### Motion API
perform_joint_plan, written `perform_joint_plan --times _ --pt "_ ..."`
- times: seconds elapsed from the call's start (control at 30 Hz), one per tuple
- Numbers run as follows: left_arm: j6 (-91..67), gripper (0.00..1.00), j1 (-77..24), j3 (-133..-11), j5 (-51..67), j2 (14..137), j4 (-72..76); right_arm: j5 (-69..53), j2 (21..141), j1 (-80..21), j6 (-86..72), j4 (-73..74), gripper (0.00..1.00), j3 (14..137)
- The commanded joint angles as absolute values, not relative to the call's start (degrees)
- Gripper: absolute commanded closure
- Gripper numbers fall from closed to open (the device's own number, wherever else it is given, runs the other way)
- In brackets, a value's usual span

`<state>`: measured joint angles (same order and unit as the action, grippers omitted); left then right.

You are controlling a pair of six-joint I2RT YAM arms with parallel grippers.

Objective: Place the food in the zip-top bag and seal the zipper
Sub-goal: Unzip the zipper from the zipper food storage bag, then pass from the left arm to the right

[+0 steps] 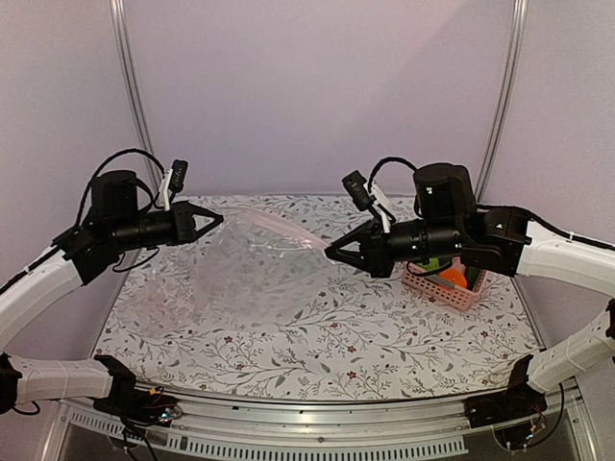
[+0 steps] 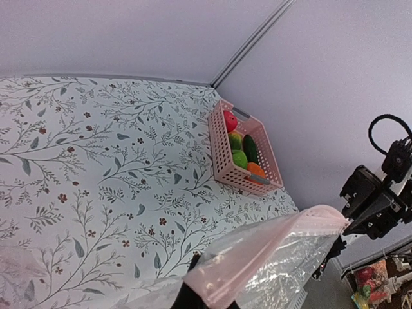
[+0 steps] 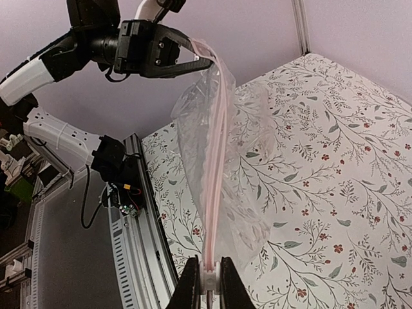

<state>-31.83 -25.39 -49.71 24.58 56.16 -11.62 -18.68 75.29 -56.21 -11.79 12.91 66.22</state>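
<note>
While the thin, glossy, crinkled zip-top bag (image 1: 252,261) hangs stretched at mid-frame above the floral counter (image 1: 317,336), its pinkish zipper (image 3: 217,161) forms the long axis, sloping from the left tool (image 1: 217,219), pinching one bag corner, down to the right tool (image 1: 330,253), pinching the other. Both forearms reach inward, roughly level.
</note>
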Motion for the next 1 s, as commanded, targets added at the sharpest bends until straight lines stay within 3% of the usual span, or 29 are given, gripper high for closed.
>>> perform_joint_plan --times 0.0,0.17,0.37,0.5,0.73,0.97 --pt "-32.38 1.0 -22.5 -48.54 19.18 55.43 -13.28 -18.92 72.97 -56.39 -12.12 15.52 0.96 64.89" --pt "-31.85 1.0 -22.47 -47.82 24.0 56.04 -10.4 -19.2 72.73 -56.35 -12.13 15.5 0.86 64.82" --pt "-30.46 1.0 -24.41 -47.6 35.13 57.71 -6.86 -19.73 71.54 -56.38 -11.96 15.89 0.58 65.54" --pt "-28.38 1.0 -28.02 -48.23 37.82 58.54 -6.86 -19.13 70.93 -56.36 -11.12 17.68 0.49 66.72" --pt "-26.43 1.0 -33.09 -50.02 39.09 60.04 -6.86 -15.87 72.55 -56.41 -8.09 23.25 0.37 71.57" --pt "-26.18 1.0 -35.18 -51.64 39.29 60.86 -6.7 -16.17 75.96 -56.42 -7.24 25.46 0.36 74.91"
